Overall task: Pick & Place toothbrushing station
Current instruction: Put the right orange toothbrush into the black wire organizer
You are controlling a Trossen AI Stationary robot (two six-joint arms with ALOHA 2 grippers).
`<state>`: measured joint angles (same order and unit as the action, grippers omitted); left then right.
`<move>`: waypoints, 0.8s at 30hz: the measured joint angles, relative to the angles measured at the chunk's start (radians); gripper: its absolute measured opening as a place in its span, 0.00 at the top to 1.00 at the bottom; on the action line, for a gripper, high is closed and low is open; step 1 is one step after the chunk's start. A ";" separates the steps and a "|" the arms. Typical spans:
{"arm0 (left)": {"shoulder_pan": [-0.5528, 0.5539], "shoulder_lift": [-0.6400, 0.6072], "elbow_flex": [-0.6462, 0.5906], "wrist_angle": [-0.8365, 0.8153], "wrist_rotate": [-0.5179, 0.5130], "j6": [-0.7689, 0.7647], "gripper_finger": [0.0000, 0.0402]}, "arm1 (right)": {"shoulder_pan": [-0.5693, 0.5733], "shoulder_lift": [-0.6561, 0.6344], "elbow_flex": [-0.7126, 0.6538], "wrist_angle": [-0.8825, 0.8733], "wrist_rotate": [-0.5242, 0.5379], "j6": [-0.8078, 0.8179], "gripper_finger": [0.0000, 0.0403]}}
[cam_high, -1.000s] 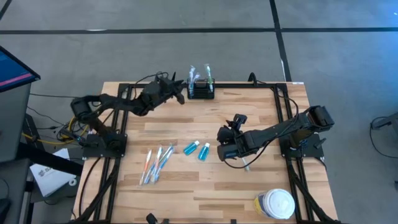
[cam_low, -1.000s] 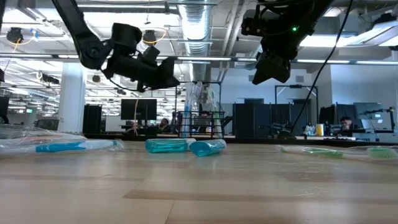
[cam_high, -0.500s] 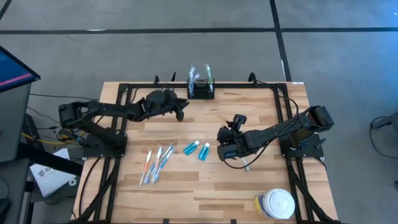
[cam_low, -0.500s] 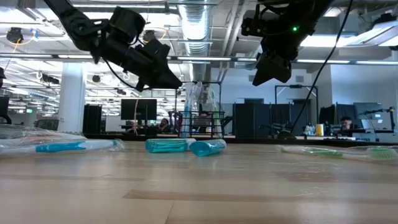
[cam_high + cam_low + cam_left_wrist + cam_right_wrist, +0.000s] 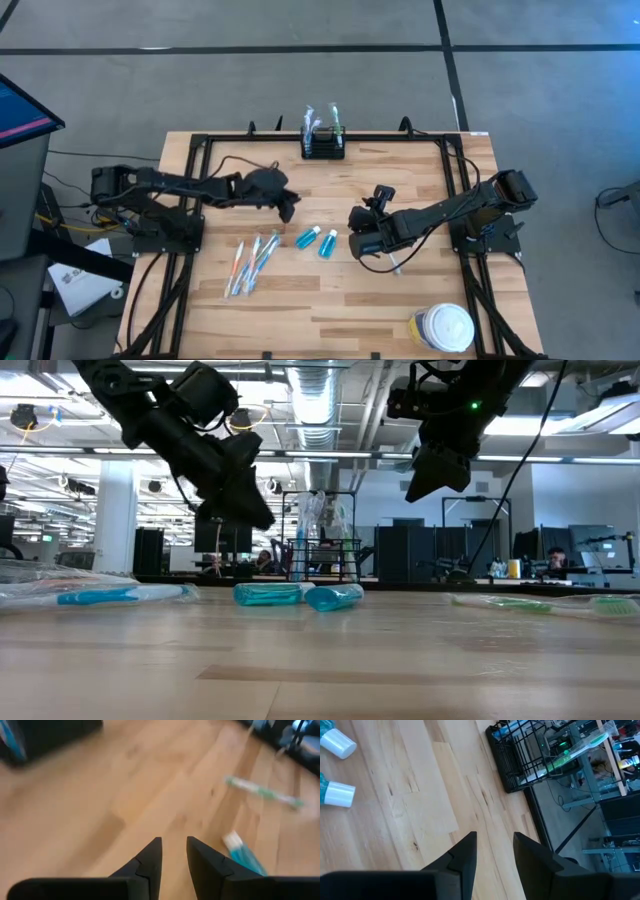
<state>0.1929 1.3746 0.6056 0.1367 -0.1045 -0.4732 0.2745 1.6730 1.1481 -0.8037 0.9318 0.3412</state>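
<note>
Toothbrushing station [image 5: 323, 143] at table's far edge, packets visible only in right wrist view [image 5: 580, 745]

You get even overhead light with soft shadows on the bench [image 5: 400, 170]; ceiling strips glare behind it, and the left wrist view is motion-blurred.

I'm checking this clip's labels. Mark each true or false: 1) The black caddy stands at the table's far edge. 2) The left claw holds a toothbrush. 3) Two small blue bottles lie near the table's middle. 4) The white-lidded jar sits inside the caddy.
1) True: the black caddy stands at the far edge.
2) False: the left claw is empty, above bare wood.
3) True: the two blue bottles lie near the middle, beside the right claw.
4) False: the white-lidded jar stands at the near right corner, far from the caddy.
</note>
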 joint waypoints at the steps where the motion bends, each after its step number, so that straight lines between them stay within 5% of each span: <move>1: -0.015 0.000 0.000 -0.026 0.000 -0.027 0.79 | 0.000 0.000 0.000 0.000 0.000 0.000 0.71; 10: -0.163 0.000 0.000 -0.189 0.016 -0.269 0.81 | 0.006 0.000 0.000 0.003 -0.019 0.000 0.71; 24: -0.394 -0.006 0.000 -0.214 0.208 -0.569 0.94 | 0.014 0.000 0.000 0.005 -0.019 0.000 0.71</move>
<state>-0.2011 1.3688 0.6060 -0.0776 0.1031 -1.0425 0.2886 1.6730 1.1481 -0.7984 0.9127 0.3412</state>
